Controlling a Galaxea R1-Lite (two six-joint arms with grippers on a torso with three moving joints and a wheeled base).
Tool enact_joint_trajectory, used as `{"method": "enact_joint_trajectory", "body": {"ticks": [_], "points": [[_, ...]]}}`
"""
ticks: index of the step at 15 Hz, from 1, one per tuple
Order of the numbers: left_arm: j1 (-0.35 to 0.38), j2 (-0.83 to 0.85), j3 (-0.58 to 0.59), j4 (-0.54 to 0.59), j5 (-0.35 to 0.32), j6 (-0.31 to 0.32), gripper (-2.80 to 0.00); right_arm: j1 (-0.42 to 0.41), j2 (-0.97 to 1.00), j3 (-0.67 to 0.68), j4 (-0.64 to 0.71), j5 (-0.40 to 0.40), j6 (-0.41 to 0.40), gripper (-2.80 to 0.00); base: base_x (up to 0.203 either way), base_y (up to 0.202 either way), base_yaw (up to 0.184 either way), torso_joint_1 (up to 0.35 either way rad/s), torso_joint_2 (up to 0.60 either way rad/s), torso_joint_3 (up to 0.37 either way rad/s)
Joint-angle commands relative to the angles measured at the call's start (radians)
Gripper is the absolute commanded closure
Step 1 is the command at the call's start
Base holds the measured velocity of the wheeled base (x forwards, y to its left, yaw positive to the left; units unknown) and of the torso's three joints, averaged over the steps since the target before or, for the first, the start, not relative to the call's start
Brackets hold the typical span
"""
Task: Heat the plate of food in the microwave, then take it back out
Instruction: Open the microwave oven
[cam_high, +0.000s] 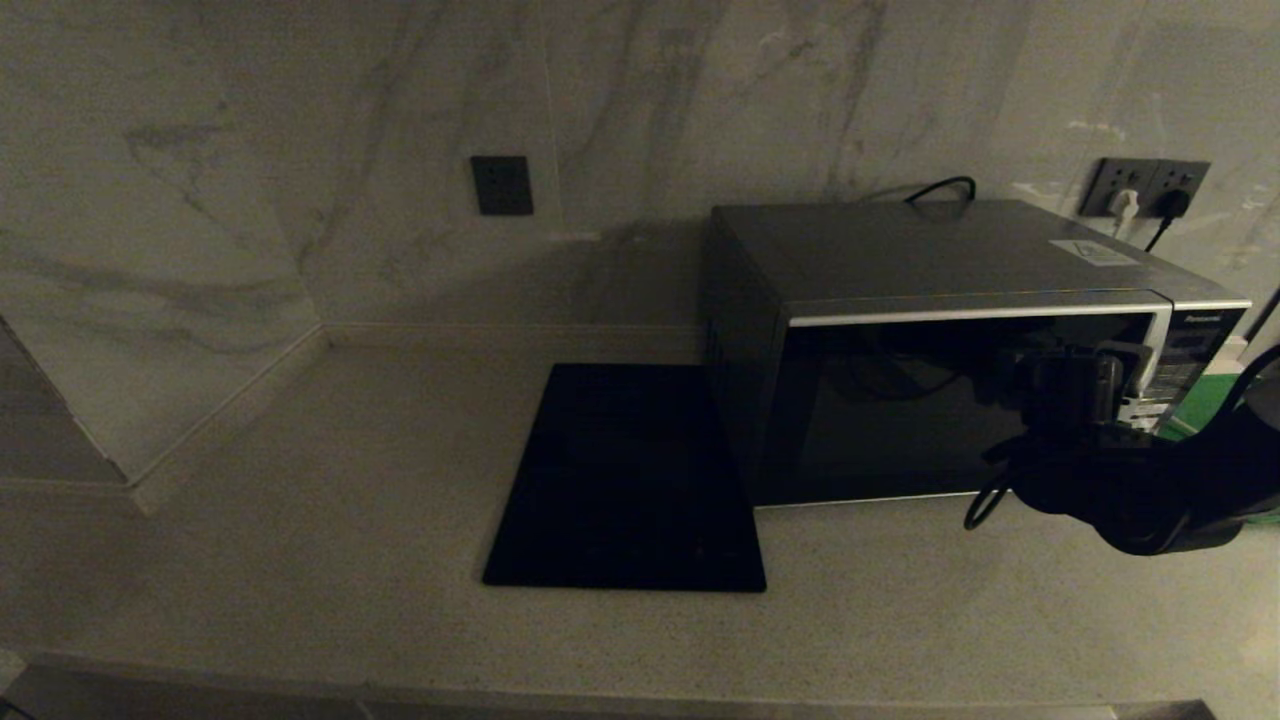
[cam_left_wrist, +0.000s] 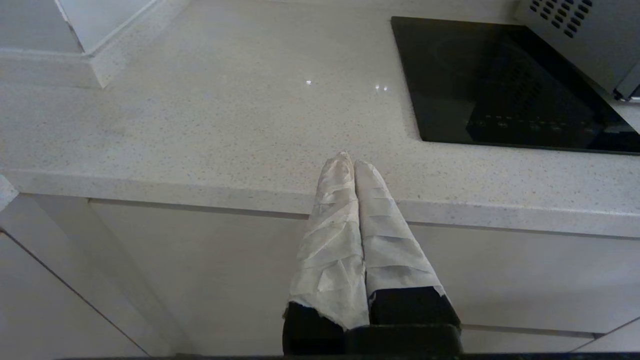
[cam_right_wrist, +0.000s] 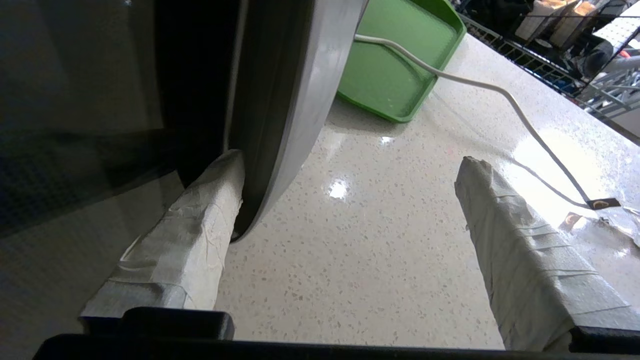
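The Panasonic microwave (cam_high: 960, 340) stands on the pale speckled surface (cam_high: 330, 520), just right of a flat black square cooktop (cam_high: 625, 480), its dark glass door looking closed. The right gripper (cam_right_wrist: 350, 200) is at the door's right edge with fingers (cam_right_wrist: 520, 250) spread wide, grasping nothing; one finger lies against the curved silver trim. The left gripper (cam_left_wrist: 354, 172) hangs parked off the surface's front edge, left of the microwave, fingers pressed together and empty. The plate of food is not visible; I cannot tell whether it sits inside. The door is stiff, smooth and probably slippery, so the trim edge seems the place to hook. A green tray (cam_right_wrist: 400, 65) lies beyond the microwave's right side.
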Motion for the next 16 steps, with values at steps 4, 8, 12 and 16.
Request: {"method": "enact_joint_trajectory", "body": {"ticks": [4,8,12,16], "points": [[0.0,0.0,0.0,0.0,0.0,-0.001,0.0,-0.017,0.01,-0.011,-0.029,-0.009,-0.005,-2.8,0.0,0.0,0.0,0.0,0.0,0.0],[0.0,0.0,0.0,-0.001,0.0,-0.001,0.0,-0.038,0.014,-0.021,-0.029,-0.007,-0.002,-2.8,0.0,0.0,0.0,0.0,0.0,0.0],[0.0,0.001,0.0,0.0,0.0,-0.001,0.0,-0.047,0.025,-0.033,-0.031,-0.007,0.0,-2.8,0.0,0.0,0.0,0.0,0.0,0.0],[0.0,0.0,0.0,-0.001,0.0,-0.001,0.0,-0.047,0.032,-0.041,-0.031,-0.007,0.0,-2.8,0.0,0.0,0.0,0.0,0.0,0.0]]}}
